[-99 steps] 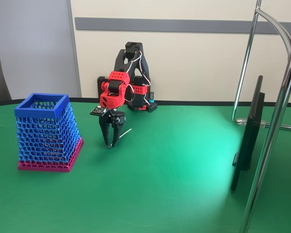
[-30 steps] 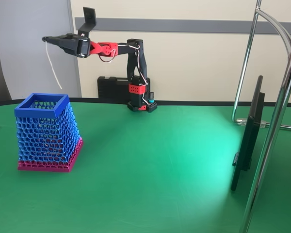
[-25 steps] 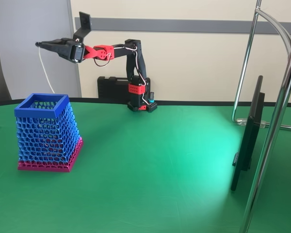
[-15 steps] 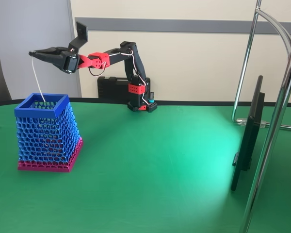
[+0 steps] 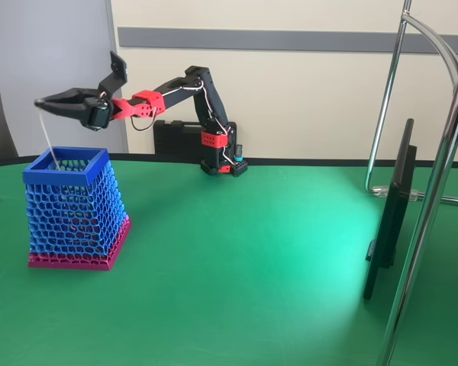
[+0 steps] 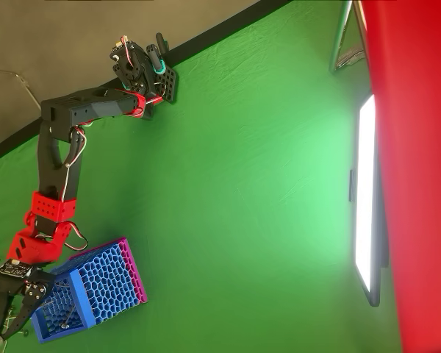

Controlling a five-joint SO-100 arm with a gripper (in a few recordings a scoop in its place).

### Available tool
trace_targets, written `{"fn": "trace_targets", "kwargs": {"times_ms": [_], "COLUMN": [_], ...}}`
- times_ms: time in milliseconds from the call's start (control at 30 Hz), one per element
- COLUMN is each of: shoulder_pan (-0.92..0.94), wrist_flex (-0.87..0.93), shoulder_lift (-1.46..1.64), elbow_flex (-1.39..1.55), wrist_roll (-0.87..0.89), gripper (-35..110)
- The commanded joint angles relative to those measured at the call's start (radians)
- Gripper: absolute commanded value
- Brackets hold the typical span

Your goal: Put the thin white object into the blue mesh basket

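My gripper is pinched shut on the thin white object, above the blue mesh basket.
I see the stick hanging down from the fingertips, its lower end inside the basket's rim, near the left wall in the fixed view.

You've got a blue honeycomb-mesh basket with a magenta base, green tabletop, red-and-black arm, thin white stick.
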Motion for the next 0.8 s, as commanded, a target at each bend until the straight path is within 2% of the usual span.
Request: {"fn": "trace_targets", "kwargs": {"times_ms": [0, 233, 767], "shoulder_pan": [0.008, -0.018, -0.092], "wrist_flex": [-0.043, -0.158, -0.178], "shoulder_lift": [0.037, 0.178, 0.419], "elbow_flex": [0.041, 0.287, 0.518], "wrist_roll": [-0.011, -0.009, 0.058], "gripper": [10, 13, 14]}}
